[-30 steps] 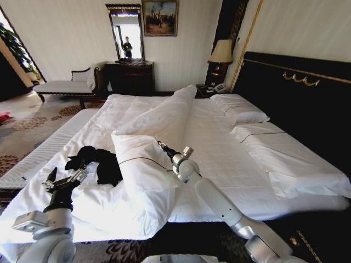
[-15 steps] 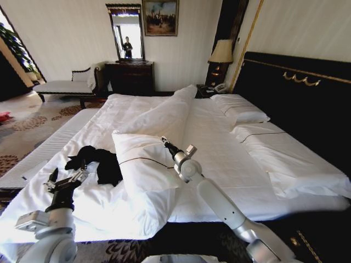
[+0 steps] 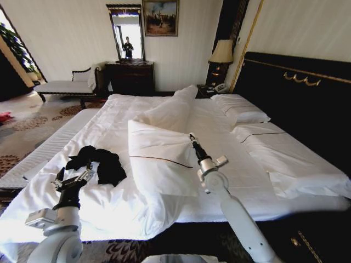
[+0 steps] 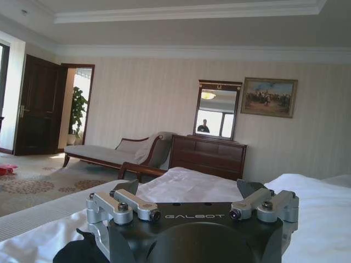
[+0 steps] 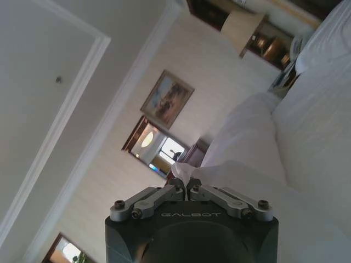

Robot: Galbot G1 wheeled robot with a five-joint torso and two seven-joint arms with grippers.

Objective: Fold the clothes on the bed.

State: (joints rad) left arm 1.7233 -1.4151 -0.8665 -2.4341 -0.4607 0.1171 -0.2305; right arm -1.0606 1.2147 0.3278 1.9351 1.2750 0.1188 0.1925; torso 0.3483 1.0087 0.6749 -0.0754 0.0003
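The black T-shirt (image 3: 96,163) lies crumpled on the bed (image 3: 230,153) just beyond the released left pincer (image 3: 70,178), while the right pincer (image 3: 191,137), clenched on the duvet (image 3: 159,153), is dragging bedding away from it.

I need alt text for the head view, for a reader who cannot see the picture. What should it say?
A crumpled black T-shirt lies on the white bed, with the open left pincer beside it. The right pincer is shut on the edge of a folded white duvet, holding it up. Behind are pillows, a dark headboard, a lamp and a mirror.
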